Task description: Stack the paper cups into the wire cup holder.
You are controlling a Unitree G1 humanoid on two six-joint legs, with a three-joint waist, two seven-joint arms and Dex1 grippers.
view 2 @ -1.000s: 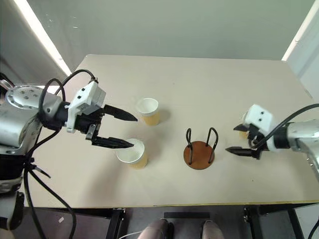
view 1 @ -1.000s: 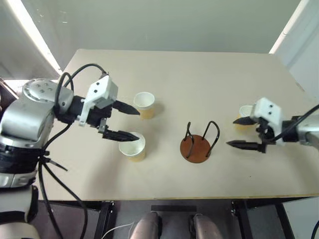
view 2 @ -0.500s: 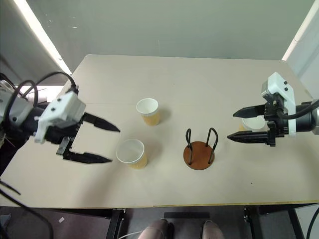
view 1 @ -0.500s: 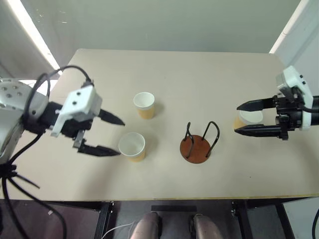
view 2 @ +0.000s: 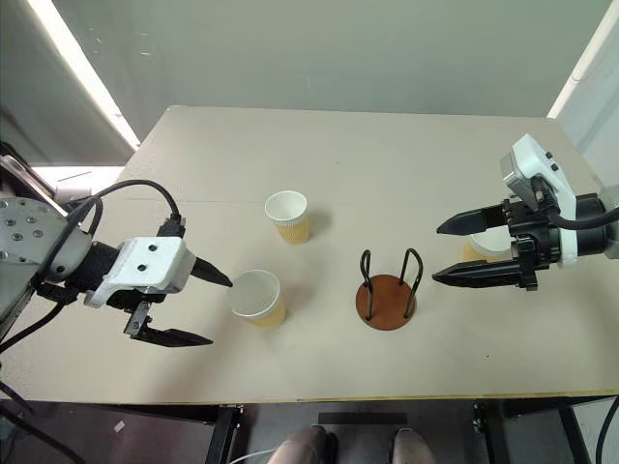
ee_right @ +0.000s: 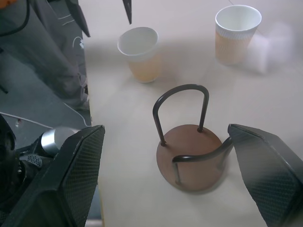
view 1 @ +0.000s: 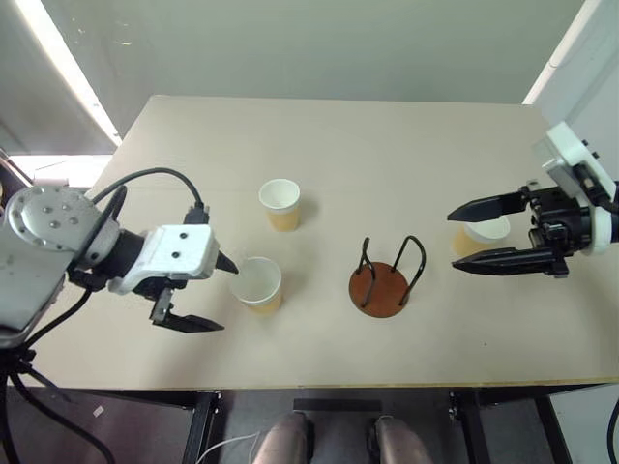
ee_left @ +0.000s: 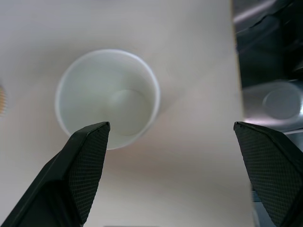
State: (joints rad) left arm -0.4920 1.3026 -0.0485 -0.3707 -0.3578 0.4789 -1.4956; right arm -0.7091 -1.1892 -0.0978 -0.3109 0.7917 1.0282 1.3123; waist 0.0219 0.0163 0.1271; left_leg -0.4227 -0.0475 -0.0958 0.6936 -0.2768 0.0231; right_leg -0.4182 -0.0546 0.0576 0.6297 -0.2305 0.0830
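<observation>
On the tabletop (view 1: 387, 145) we logged the wire cup holder (view 1: 380, 287), empty, centre-near; two paper cups (view 1: 256, 283) left of it, one (view 1: 481, 232) right. Left gripper (view 1: 203, 295) and right gripper (view 1: 471, 237): jaws wide, holding nothing.

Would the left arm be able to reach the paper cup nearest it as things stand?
Probably yes: the left gripper is open beside that cup, with only bare table between them.

Prob. a lab: bare beige test table (view 1: 387, 155), plain grey walls.
</observation>
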